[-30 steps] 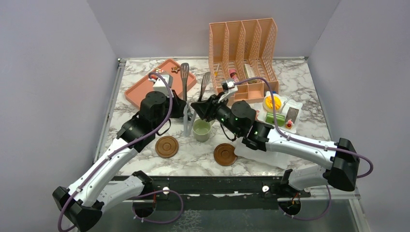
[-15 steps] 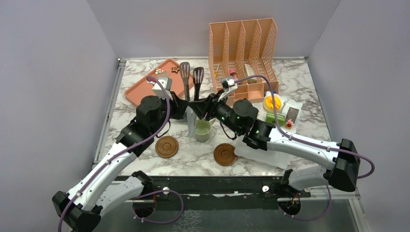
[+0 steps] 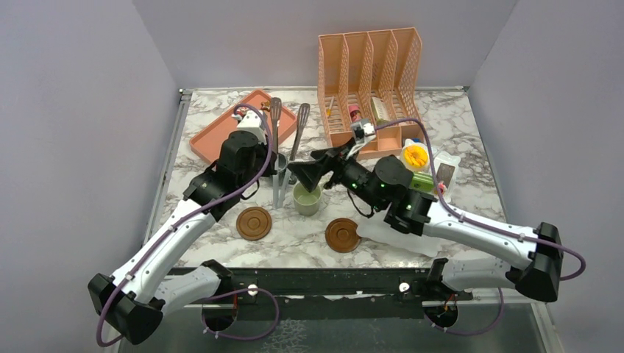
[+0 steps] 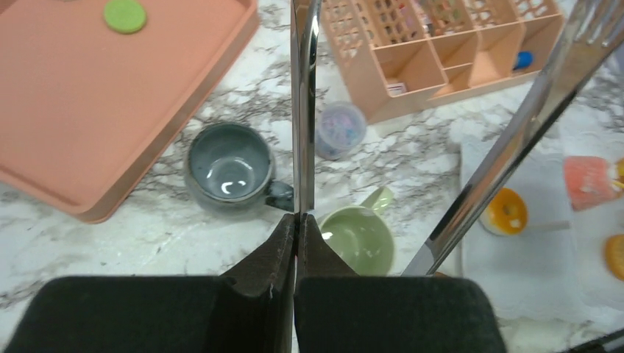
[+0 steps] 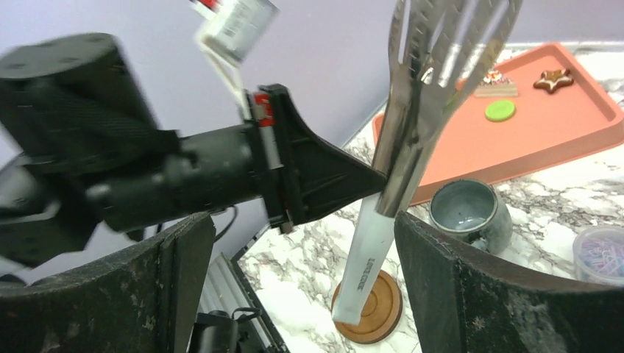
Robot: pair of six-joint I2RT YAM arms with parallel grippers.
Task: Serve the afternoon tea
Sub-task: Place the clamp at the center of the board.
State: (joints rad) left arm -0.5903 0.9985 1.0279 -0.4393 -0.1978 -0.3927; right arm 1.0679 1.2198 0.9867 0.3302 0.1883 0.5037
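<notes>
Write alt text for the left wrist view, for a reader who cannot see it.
The left end effector is shut on one arm of metal tongs. Below sit a grey-blue mug beside a salmon tray and a pale green mug.

Pale green mug (image 3: pixel 307 198) upright, empty. Grey-blue mug (image 4: pixel 229 163) upright, empty, near it. Left coaster (image 3: pixel 254 222), right coaster (image 3: pixel 342 234) flat, bare, in front.

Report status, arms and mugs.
Left fingers shut on steel slotted tongs. Right fingers open, empty. Grey-blue mug, pale green mug off round brown coasters. Tongs hang near both mugs.
</notes>
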